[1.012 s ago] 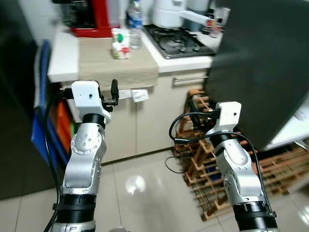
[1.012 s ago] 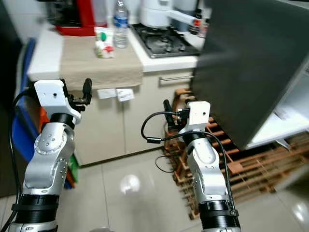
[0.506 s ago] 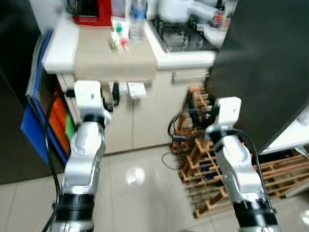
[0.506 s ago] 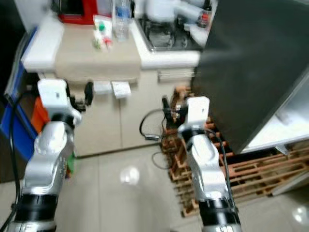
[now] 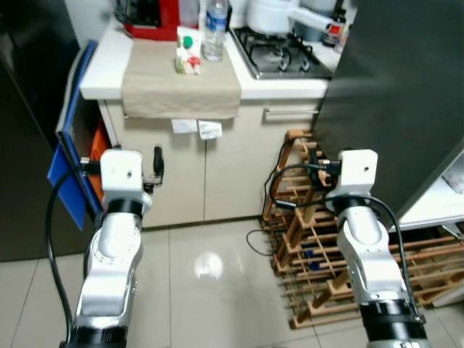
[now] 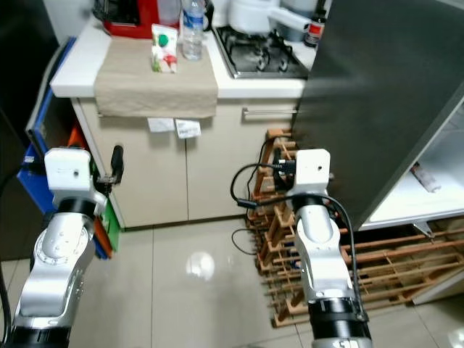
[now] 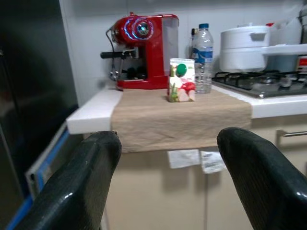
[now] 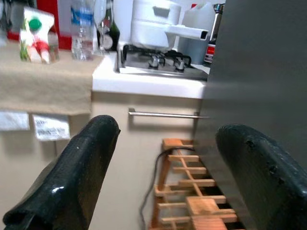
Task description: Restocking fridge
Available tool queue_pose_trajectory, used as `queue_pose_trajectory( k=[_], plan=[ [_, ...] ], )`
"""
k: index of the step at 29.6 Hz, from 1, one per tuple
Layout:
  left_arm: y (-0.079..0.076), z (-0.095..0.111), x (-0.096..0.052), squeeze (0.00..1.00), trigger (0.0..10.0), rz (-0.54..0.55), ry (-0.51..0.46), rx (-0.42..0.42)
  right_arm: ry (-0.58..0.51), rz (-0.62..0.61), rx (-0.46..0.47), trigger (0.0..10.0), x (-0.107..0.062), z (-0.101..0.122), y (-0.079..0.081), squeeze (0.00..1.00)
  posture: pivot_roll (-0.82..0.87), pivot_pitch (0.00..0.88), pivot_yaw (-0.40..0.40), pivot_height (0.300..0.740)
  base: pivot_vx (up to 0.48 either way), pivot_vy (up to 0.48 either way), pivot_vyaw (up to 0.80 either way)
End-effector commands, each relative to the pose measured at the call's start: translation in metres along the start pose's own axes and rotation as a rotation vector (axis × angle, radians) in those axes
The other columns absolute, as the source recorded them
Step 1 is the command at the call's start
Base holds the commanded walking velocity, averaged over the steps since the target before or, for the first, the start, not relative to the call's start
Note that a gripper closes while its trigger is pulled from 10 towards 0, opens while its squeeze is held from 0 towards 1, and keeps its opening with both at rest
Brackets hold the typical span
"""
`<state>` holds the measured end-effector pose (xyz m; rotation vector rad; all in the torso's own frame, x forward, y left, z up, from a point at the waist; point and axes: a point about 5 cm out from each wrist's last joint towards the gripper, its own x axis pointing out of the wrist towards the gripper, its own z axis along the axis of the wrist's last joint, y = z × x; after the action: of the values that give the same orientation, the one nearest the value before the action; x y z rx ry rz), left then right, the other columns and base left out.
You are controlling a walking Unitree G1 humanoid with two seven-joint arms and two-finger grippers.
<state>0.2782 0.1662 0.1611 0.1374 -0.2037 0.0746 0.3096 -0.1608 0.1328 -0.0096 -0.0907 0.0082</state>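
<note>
Beige cloth point(image 5: 180, 88) covers the far counter point(image 5: 98, 69) — a juice carton point(image 5: 186, 60) and water bottle point(image 5: 213, 30) sit on it, just right of a red coffee machine point(image 7: 144, 50). Left gripper point(image 7: 170, 187) and right gripper point(image 8: 165, 177) both hang in front of the cabinets, fingers spread apart, empty. Dark fridge door point(image 5: 399, 94) stands open on the right.

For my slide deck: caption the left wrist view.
Open left hand faces a small juice carton and clear water bottle on the beige-clothed counter.

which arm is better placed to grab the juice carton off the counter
Left, probably. The carton stands on the cloth above the left gripper, whose open fingers face it; the right gripper fronts the wine rack.
</note>
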Motion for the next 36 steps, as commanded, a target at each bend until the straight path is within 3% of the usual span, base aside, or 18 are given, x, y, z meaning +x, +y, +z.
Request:
queue_pose_trajectory(
  k=[1, 4, 11, 15, 20, 24, 26, 27, 30, 33, 36],
  plan=[
    [-0.005, 0.004, 0.002, 0.0, 10.0, -0.02, -0.015, -0.034, -0.01, -0.007, 0.06, 10.0, 0.002, 0.002, -0.004, 0.0, -0.04, 0.0, -0.045, 0.74, 0.0, 0.0, 0.0],
    [-0.015, 0.011, 0.009, 0.0, 10.0, -0.053, -0.041, -0.053, -0.033, 0.017, 0.115, 10.0, 0.002, 0.006, 0.0, 0.0, -0.04, 0.0, -0.044, 0.74, 0.415, 0.0, 0.49],
    [-0.019, 0.017, 0.014, 0.0, 10.0, -0.057, -0.065, -0.066, -0.062, 0.01, 0.128, 10.0, 0.002, 0.009, -0.002, 0.0, -0.05, 0.0, -0.039, 0.74, 0.48, 0.0, 0.46],
    [-0.013, 0.004, 0.011, 0.0, 10.0, -0.041, 0.019, -0.113, -0.098, 0.031, 0.12, 10.0, -0.002, 0.018, -0.001, 0.0, -0.05, 0.0, -0.042, 0.74, 0.48, 0.0, 0.46],
    [-0.015, -0.005, 0.015, 0.0, 10.0, -0.089, 0.089, -0.137, -0.077, 0.032, 0.117, 10.0, -0.003, 0.013, -0.002, 0.0, -0.05, 0.0, -0.044, 0.74, 0.48, 0.0, 0.46],
    [-0.007, -0.013, 0.014, 0.0, 10.0, -0.099, 0.139, -0.151, -0.064, 0.023, 0.121, 10.0, -0.005, 0.01, -0.005, 0.0, -0.04, 0.0, -0.041, 0.74, 0.48, 0.0, 0.46],
    [0.006, -0.027, -0.004, 0.0, 10.0, -0.155, 0.24, -0.17, -0.027, 0.019, 0.137, 10.0, -0.019, 0.002, -0.011, 0.0, -0.03, 0.0, -0.036, 0.74, 0.472, 0.0, 0.23],
    [0.014, -0.032, -0.021, 0.0, 10.0, -0.186, 0.289, -0.17, 0.005, 0.016, 0.133, 10.0, -0.034, -0.004, -0.018, 0.0, -0.03, 0.0, -0.034, 0.74, 0.0, 0.0, 0.0],
    [0.016, -0.032, -0.027, 0.0, 10.0, -0.185, 0.295, -0.156, 0.011, 0.013, 0.124, 10.0, -0.04, -0.005, -0.021, 0.0, -0.03, 0.0, -0.033, 0.74, 0.0, 0.0, 0.0],
    [0.017, -0.024, -0.04, 0.0, 10.0, -0.156, 0.258, -0.135, 0.012, -0.007, 0.098, 10.0, -0.057, -0.005, -0.031, 0.0, -0.03, 0.0, -0.026, 0.74, 0.0, 0.0, 0.0],
    [0.017, -0.02, -0.04, 0.0, 10.0, -0.153, 0.237, -0.132, 0.016, -0.014, 0.091, 10.0, -0.059, -0.006, -0.033, 0.0, -0.03, 0.0, -0.025, 0.74, 0.0, 0.0, 0.0]
  ],
)
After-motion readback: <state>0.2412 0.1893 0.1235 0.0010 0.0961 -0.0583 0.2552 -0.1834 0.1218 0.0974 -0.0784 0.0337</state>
